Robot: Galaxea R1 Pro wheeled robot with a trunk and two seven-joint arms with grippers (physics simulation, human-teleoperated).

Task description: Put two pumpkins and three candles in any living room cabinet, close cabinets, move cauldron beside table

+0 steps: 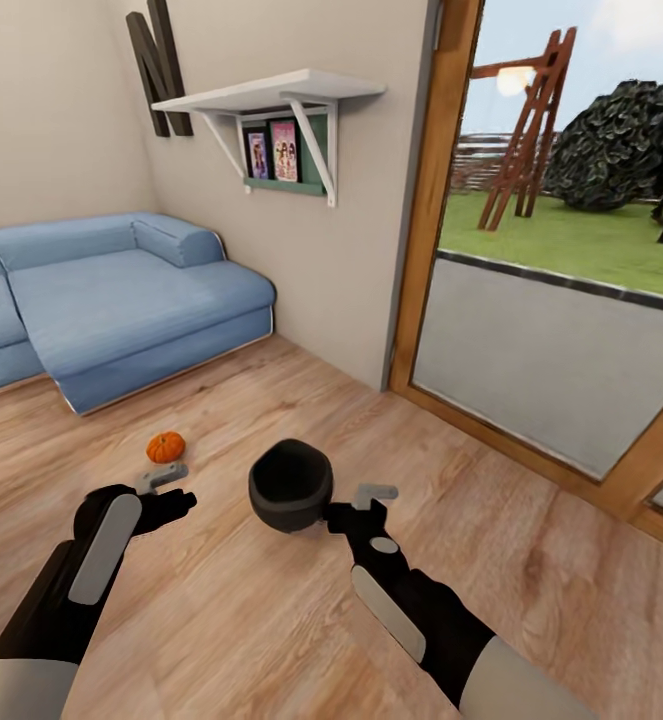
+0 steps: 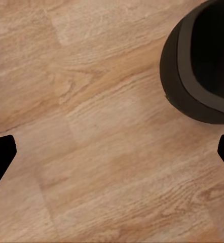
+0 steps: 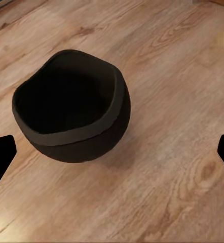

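The black cauldron (image 1: 290,486) sits on the wood floor (image 1: 271,620) between both grippers — left gripper (image 1: 166,478) and right gripper (image 1: 361,500), jaws wide, empty; a small pumpkin (image 1: 166,447) lies near the sofa (image 1: 121,300).

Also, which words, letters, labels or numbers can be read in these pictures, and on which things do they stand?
"N": a big dark letter on the wall above the shelf.
The two pictures under the shelf: any text on them is too small to read.
The cauldron, pumpkin, sofa and both grippers bear no text.
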